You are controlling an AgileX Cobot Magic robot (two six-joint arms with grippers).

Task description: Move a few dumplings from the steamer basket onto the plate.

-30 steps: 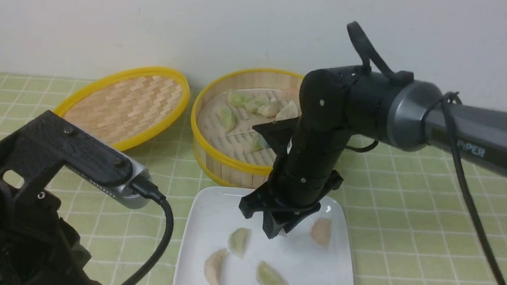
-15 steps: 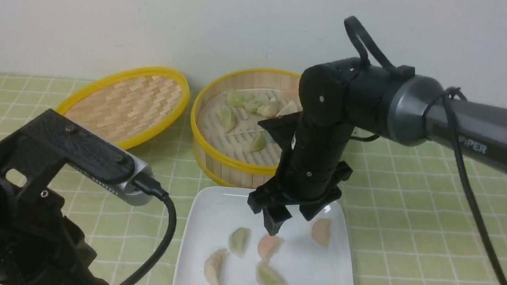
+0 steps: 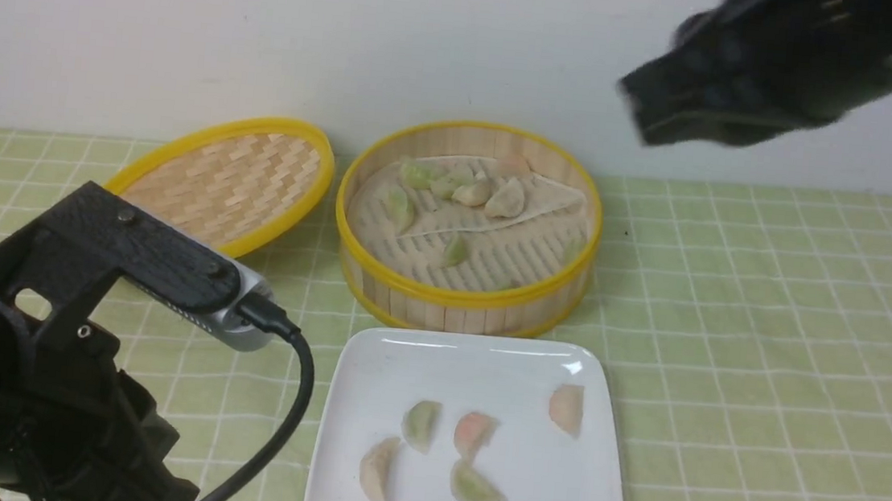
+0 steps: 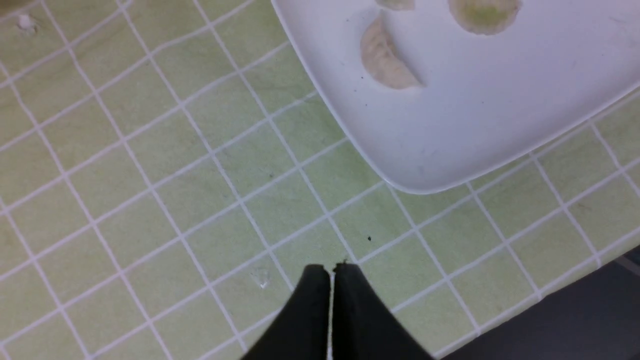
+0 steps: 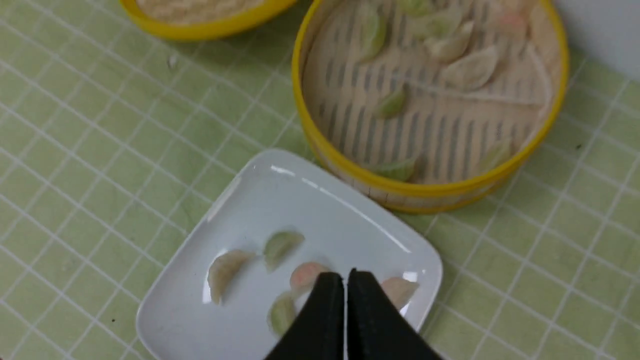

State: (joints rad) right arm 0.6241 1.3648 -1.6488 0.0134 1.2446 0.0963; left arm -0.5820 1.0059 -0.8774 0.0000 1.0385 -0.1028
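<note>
We seem to be between two transfers: five dumplings point(image 3: 474, 433) lie on the plate point(image 3: 533, 363), and several more wait in the steamer basket point(image 3: 458, 296) just behind it. Our right gripper point(image 5: 345, 276) hangs high above the plate, clenched and empty; the left gripper point(image 4: 330, 270), also clenched on nothing, hovers beside the plate. For another dumpling, the right one must open and descend into the basket.
</note>
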